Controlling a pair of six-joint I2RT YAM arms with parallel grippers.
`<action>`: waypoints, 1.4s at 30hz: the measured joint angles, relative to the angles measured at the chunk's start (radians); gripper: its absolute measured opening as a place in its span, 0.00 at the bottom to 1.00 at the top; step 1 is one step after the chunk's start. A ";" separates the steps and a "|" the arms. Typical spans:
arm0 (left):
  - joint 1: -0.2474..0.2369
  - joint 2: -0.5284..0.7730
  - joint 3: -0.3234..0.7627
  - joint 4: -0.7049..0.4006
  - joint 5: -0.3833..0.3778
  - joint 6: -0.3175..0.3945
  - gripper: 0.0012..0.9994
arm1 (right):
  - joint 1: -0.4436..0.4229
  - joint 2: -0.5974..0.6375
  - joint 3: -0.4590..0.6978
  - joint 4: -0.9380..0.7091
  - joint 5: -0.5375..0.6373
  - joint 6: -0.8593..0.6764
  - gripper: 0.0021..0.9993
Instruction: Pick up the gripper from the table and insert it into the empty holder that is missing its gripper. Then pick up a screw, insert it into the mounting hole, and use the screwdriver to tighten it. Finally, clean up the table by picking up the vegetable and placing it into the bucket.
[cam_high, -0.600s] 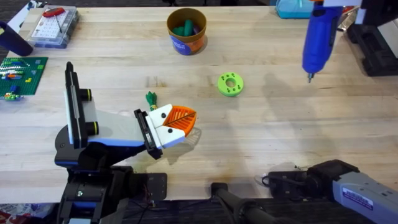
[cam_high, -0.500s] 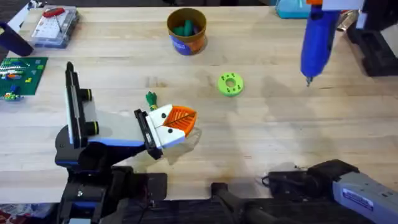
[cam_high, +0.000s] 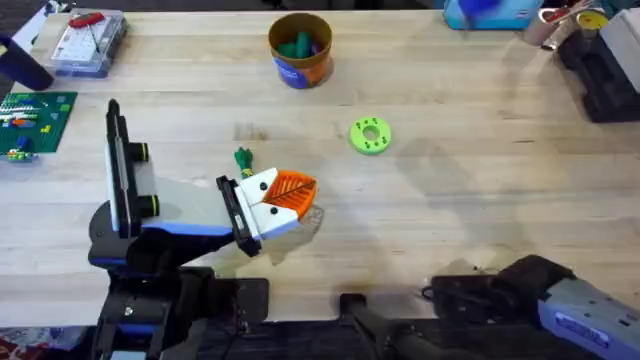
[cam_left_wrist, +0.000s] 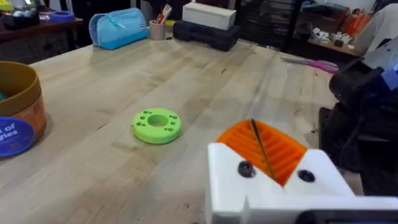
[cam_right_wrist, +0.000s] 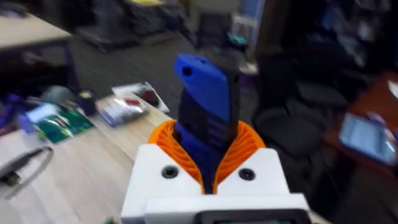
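While our right gripper (cam_right_wrist: 211, 165) clamps the thick blue cylindrical power screwdriver (cam_right_wrist: 208, 112) between its orange ribbed pads, we judge tightening is the step in hand. The lime-green flat round disc (cam_high: 371, 135) lies mid-table on the light wooden plank table (cam_high: 480, 180); we cannot tell whether a screw sits in its mounting hole. Left gripper (cam_high: 292, 194) rests clenched, empty, near the tiny green-topped toy vegetable (cam_high: 243, 159). Orange-brown round bucket (cam_high: 299, 48) at far edge. Advice: bring bit down plumb over the hole, slowly.

Even, bright light falls on my tabletop (cam_high: 480, 200), with soft shadows at three o'clock; my right wrist view is motion-blurred.
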 joint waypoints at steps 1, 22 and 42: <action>0.000 0.000 0.000 0.000 0.000 0.000 0.01 | 0.003 0.011 0.000 0.049 -0.040 0.006 0.05; 0.000 0.000 0.000 0.000 0.000 0.000 0.01 | 0.103 0.427 -0.003 0.823 -0.682 0.447 0.05; 0.000 0.000 0.000 0.000 0.000 0.000 0.01 | 0.238 0.429 -0.146 1.063 -0.878 0.481 0.05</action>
